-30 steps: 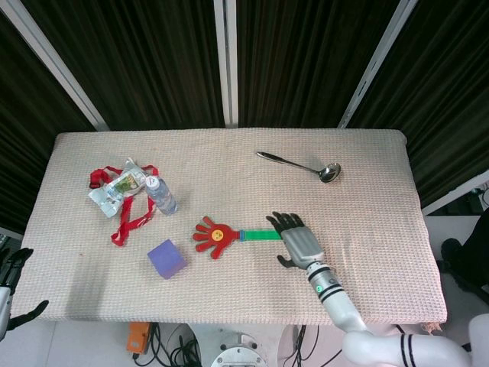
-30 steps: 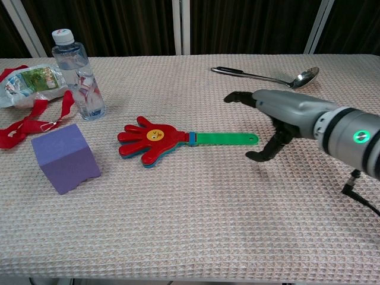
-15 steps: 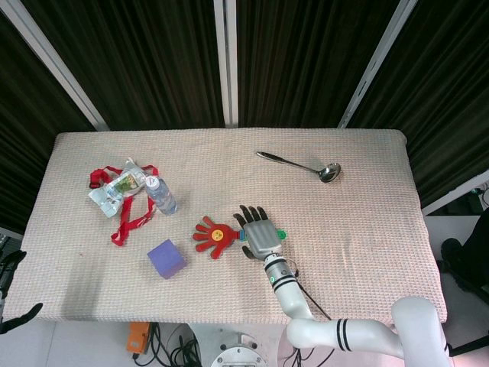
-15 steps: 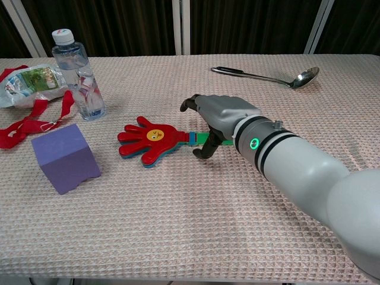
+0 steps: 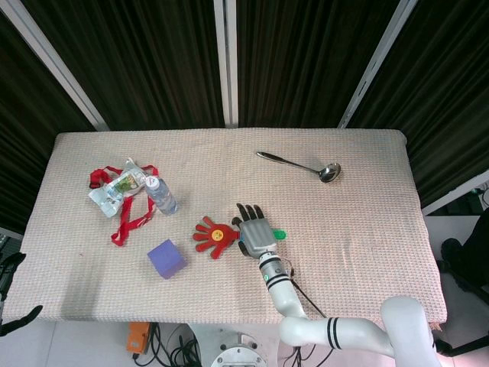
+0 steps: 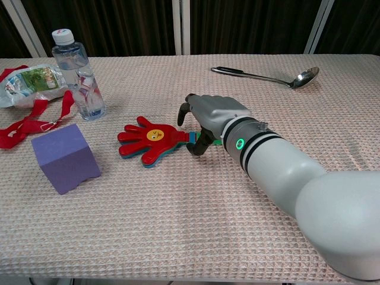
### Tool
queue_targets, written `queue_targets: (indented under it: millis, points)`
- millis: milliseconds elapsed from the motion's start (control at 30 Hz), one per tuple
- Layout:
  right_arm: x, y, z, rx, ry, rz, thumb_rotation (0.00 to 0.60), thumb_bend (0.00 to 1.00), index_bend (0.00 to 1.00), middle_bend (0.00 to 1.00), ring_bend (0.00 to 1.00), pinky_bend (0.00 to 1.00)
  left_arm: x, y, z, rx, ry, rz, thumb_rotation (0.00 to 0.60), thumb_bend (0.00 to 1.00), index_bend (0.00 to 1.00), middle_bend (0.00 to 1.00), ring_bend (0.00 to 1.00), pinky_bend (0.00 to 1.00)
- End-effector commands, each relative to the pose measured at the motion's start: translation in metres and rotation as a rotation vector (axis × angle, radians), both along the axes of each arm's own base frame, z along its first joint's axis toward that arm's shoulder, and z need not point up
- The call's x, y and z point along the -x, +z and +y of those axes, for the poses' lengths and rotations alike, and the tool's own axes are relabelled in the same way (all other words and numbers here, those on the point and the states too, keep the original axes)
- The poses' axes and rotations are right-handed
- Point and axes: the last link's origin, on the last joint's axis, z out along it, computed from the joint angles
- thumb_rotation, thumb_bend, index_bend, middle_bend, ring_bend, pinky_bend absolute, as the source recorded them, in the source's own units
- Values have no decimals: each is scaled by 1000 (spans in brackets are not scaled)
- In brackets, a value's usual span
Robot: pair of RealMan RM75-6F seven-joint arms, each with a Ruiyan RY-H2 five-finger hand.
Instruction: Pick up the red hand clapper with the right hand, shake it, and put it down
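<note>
Covering the clapper's [image 5: 215,234] green handle near the counter's [image 5: 359,229] middle, the right hand [image 5: 255,232] lies palm down, fingers [image 6: 185,110] curled over it; whether they actually grip it, I cannot tell. Left hand [image 5: 9,267] hangs off the front-left corner, fingers loosely apart, holding nothing.

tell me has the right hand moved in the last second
Yes. The right hand has shifted left along the table, away from the ladle, and now sits over the green handle close to the red hand clapper.
</note>
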Motion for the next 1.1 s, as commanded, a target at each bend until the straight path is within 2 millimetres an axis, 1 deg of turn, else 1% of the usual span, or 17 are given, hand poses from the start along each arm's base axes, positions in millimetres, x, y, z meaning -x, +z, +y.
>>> queue_targets:
  millis: [33,267,433,533,667,867,1000,1100]
  points:
    - [-2,-2,-2,2,-5,-3,600,327,320,0,0,0,1,0,-1,1,3,-6,600,111,89,102,0,0]
    - [-3,-10,-2,-14,-14,7,600,327,327,0,0,0,0,1,-3,-9,-16,-10,600,112,88,102,0,0]
    - [-8,-13,-4,-16,-13,-5,600,327,332,0,0,0,0,2,-3,-11,-15,-17,600,112,88,102,0,0]
    - [-10,-14,-5,-11,-8,-8,600,327,355,0,0,0,0,2,-4,-11,-14,-17,600,111,88,102,0,0]
    - [-10,-13,-6,1,-6,-11,600,327,418,14,0,0,1,2,-4,-11,-11,-17,600,112,88,102,0,0]
    - [-9,-11,-7,28,1,-21,600,331,550,66,0,0,3,1,-5,-8,-4,-23,600,112,88,102,0,0]
    - [-7,-5,-8,48,11,-35,600,341,654,124,0,0,3,0,-4,-3,-2,-27,600,112,88,102,0,0]
    - [-4,3,-9,71,16,-48,600,347,761,210,6,0,3,-2,-4,5,2,-30,600,112,89,102,0,0]
